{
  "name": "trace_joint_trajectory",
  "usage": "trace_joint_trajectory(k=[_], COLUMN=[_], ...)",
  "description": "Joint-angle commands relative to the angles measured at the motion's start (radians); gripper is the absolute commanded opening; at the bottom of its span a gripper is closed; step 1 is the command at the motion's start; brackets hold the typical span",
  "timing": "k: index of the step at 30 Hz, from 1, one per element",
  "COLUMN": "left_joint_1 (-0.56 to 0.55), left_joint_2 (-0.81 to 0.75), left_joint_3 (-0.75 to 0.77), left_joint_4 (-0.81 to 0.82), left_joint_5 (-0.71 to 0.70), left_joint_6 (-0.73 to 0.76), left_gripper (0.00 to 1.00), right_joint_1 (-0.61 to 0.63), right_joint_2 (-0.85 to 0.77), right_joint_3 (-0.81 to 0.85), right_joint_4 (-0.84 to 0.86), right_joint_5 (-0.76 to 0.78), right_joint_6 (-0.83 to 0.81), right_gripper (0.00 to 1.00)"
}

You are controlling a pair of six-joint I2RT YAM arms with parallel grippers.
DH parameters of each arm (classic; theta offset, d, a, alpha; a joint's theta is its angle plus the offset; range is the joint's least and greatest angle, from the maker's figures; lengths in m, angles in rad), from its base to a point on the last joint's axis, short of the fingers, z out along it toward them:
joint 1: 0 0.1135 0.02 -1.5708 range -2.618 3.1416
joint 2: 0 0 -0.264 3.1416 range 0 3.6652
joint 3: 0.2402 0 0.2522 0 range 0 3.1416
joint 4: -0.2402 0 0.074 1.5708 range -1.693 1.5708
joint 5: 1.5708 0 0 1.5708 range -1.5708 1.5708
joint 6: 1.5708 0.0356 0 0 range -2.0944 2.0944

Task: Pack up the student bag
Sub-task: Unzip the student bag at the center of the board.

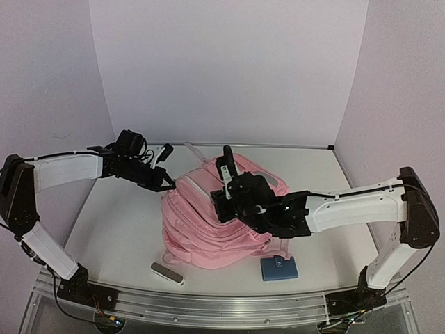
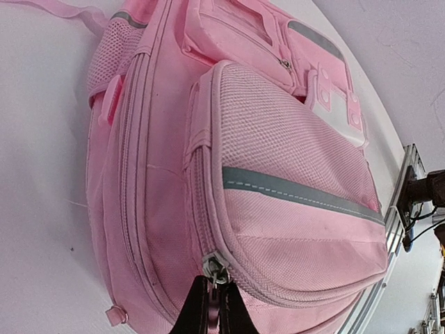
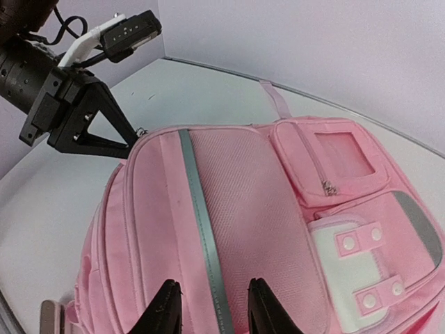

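We get bright, even overhead light, just soft shadows under the student bag (image 1: 208,223) on the desk (image 1: 118,223). Left wrist view nearly blows the desk white; both wrist views bend at the edges.

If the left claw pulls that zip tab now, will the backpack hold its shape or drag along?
Probably floppy: the backpack is soft fabric lying in folds, so it should stretch toward the left claw on the zip tab first. Then it may slide, since the right claw is open, holding nothing. Its bulk suggests some drag.
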Motion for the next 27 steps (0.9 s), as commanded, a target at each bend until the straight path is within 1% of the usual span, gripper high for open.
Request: trace_joint_trajectory(k=[1,3,6,7,11,14,17,19,27], left_joint_1=[0.014,0.014,0.013,0.012,0.002,-0.007,-0.016,-0.022,-0.032], left_joint_2=[-0.073,-0.085,-0.094,-0.095,-0.083,-0.074,-0.074,-0.077,-0.088], left_joint_3=[-0.018,-0.023,-0.029,-0.031,-0.024,-0.014,-0.008,-0.006,-0.003], left_joint_4=[0.029,0.028,0.029,0.033,0.036,0.028,0.025,0.023,0.009], left_joint_5=[0.037,0.038,0.044,0.051,0.065,0.066,0.066,0.066,0.054], left_joint_6=[0.030,0.023,0.016,0.014,0.013,0.015,0.015,0.015,0.010], left_gripper=[0.00,0.00,0.00,0.00,0.00,0.00,0.00,0.00,0.00], right_joint_1=[-0.005,-0.005,-0.005,-0.005,-0.004,-0.004,-0.005,-0.005,-0.005], right_joint_2=[0.099,0.116,0.131,0.139,0.192,0.226,0.268,0.299,0.394], right_joint_3=[0.098,0.124,0.153,0.168,0.219,0.251,0.293,0.323,0.446], right_joint_4=[-0.009,-0.010,-0.011,-0.012,-0.030,-0.036,-0.049,-0.064,-0.125], right_joint_5=[0.046,-0.003,-0.116,-0.140,-0.156,-0.161,-0.139,-0.113,-0.030], right_joint_6=[-0.021,-0.021,-0.036,-0.040,-0.055,-0.060,-0.063,-0.062,-0.062], right_gripper=[0.41,0.46,0.57,0.59,0.63,0.69,0.71,0.69,0.46])
